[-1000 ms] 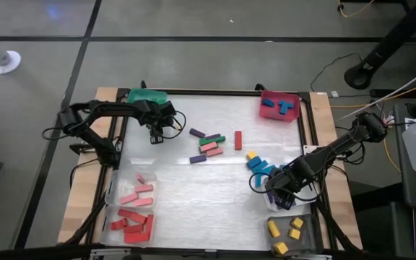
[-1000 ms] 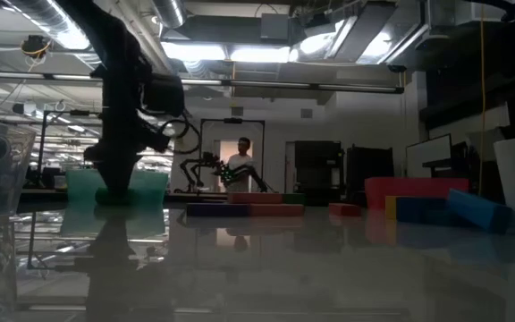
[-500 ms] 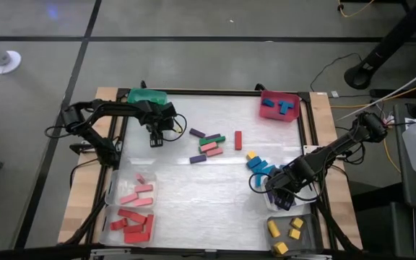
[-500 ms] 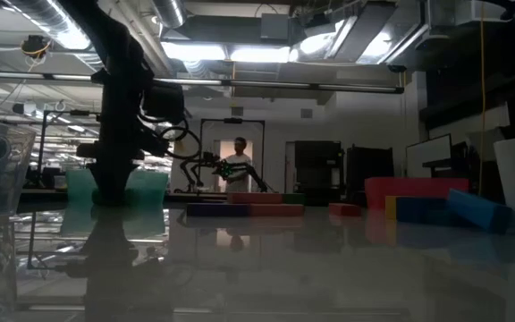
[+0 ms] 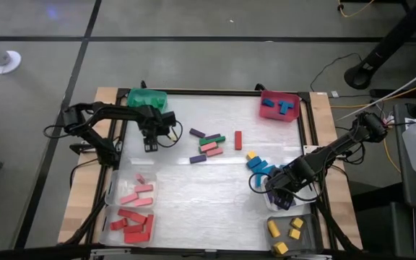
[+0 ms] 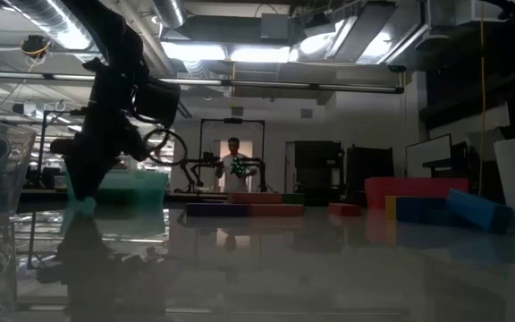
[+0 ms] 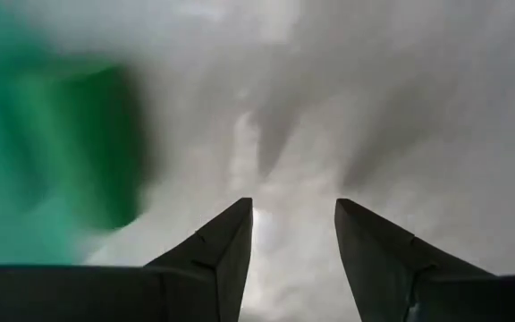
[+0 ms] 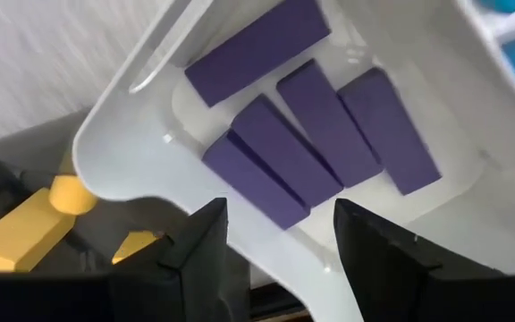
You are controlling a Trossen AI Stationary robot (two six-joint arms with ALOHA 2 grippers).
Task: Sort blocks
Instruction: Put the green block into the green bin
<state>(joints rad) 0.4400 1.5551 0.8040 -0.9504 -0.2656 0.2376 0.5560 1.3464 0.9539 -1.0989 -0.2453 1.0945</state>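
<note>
Your left gripper (image 5: pixel 150 144) hangs empty, fingers apart, beside the green bin (image 5: pixel 147 97). Your right gripper (image 8: pixel 280 234) waits, jaws apart and empty, over the purple blocks (image 8: pixel 307 134). Next, send the left one toward the loose blocks (image 5: pixel 209 145) mid-table.

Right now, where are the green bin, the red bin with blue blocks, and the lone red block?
green bin (image 5: pixel 147 97), high view, its middle.
red bin (image 5: pixel 292 112), high view, its rim.
red block (image 5: pixel 238 140), high view, its middle.

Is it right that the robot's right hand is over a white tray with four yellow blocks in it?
Not quite. The four blocks in the white tray under the right hand are purple, not yellow. The right wrist view shows it. The yellow blocks lie outside that tray, beside it.
</note>
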